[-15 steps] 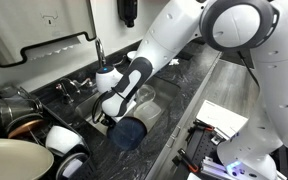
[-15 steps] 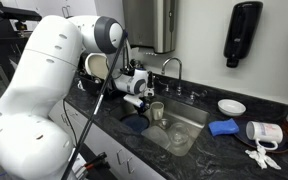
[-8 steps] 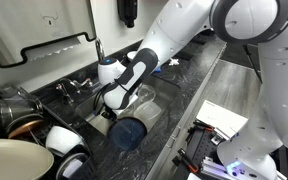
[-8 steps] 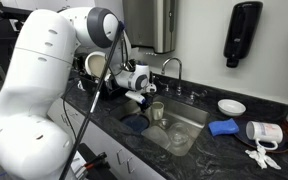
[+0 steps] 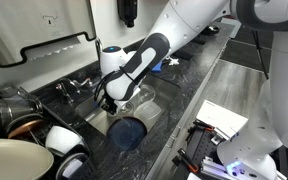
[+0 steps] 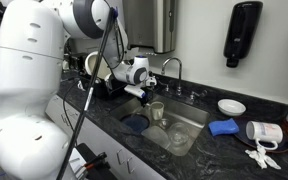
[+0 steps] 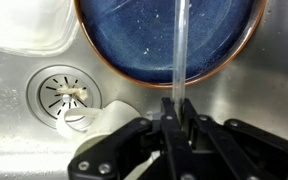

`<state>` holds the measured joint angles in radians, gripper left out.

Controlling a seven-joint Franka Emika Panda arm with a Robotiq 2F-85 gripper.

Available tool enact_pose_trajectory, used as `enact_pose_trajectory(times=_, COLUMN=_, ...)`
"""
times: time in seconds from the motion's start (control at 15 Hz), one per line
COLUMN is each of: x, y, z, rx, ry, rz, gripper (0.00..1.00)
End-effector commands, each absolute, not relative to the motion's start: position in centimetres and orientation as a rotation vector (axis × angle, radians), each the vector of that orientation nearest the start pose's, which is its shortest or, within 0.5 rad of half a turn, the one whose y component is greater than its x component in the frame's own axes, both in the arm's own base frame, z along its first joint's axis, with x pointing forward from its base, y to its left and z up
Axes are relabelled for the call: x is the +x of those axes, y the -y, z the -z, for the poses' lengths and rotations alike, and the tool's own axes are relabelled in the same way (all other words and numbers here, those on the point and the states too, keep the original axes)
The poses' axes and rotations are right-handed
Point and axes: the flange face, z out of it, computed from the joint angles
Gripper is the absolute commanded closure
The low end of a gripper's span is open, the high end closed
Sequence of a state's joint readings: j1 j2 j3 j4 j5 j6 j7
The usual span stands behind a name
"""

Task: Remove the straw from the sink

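Wrist view puts the steel sink (image 7: 269,110) beneath me, with a dark blue bowl (image 7: 164,35) at twelve o'clock and the drain (image 7: 67,93) at nine. My gripper (image 7: 176,100) is narrowed onto the clear straw (image 7: 178,45), which runs from my fingertips across the bowl toward twelve. I judge the grasp made and the lift under way. The next move calls for a straight rise clear of the sink rim, then a carry out over the counter. In an exterior view the black speckled counter (image 6: 219,150) surrounds the sink, with a wall soap dispenser (image 6: 243,35) above, a faucet (image 6: 172,68) behind and a blue cloth (image 6: 224,127) nearby.
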<state>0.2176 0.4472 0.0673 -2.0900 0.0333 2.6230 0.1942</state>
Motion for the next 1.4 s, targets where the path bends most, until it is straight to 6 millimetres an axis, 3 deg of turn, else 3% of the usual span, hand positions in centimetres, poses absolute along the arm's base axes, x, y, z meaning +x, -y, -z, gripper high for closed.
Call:
enact_pose_trajectory(times=0.0, x=55.3, y=-15.2, z=-23.9, rx=-3.062, ry=0.049, rz=0.113, gripper=0.97)
enact_pose_trajectory(times=0.33, x=53.9, y=-12.1, z=-24.7, rx=-3.057, ry=-0.086, rz=0.104, gripper=0.97)
enact_pose_trajectory(times=0.73, x=50.5, y=-4.9, z=-24.6, rx=-2.967, ry=-0.419, rz=0.057, gripper=0.97)
enact_pose_trajectory(times=1.0, x=48.6, y=-0.7, z=-26.2, rx=-2.901, ry=-0.631, rz=0.052, gripper=0.97)
enact_pose_trajectory(times=1.33, x=48.5, y=2.5, z=-28.3, rx=-2.856, ry=-0.855, rz=0.098, gripper=0.97)
